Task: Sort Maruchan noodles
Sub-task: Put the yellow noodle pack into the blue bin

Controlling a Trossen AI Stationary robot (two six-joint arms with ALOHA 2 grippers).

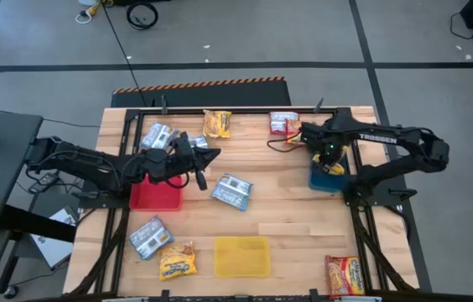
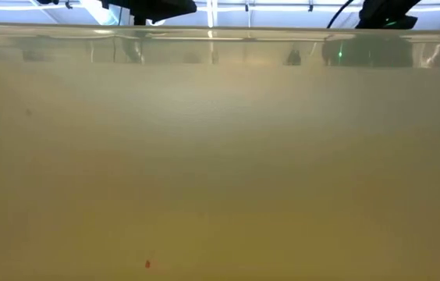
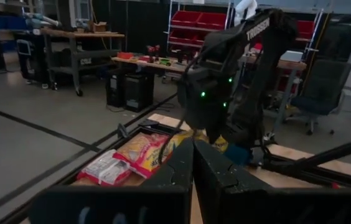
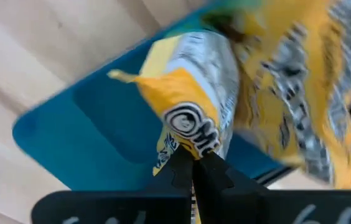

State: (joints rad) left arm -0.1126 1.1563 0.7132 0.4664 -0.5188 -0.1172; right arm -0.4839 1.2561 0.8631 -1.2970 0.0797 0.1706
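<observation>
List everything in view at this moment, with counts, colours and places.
Blue-and-white noodle packets: at least three, spread over the table's left half and centre.
Yellow-orange noodle packets: two lying, far edge and near edge.
Held yellow packet: one, above the blue tray.
Red noodle packets: three, two at the far edge and one at the near right corner.
Red tray: one, left.
Blue tray: one, right.
Yellow tray: one, near centre.
Left gripper: fingers shut, empty, beside the red tray.
Right gripper: fingers shut on the held yellow packet.
</observation>
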